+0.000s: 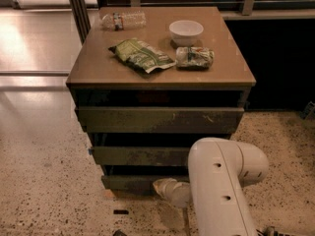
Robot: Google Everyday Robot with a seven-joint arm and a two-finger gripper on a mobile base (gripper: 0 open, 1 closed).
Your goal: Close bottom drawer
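The bottom drawer (133, 182) is the lowest of three dark olive-brown drawer fronts on the cabinet. It sticks out slightly, with a dark gap above it. My gripper (166, 189) is low by the floor, at the right part of this drawer's front, at the end of my white arm (221, 191). The arm hides the drawer's right end. Whether the gripper touches the front I cannot tell.
The middle drawer (138, 156) and the top drawer (157, 119) also stand slightly out. On the cabinet top (93, 70) lie a green snack bag (142, 55), a smaller bag (195, 57), a white bowl (186, 32) and a plastic bottle (123, 19). Speckled floor lies all around.
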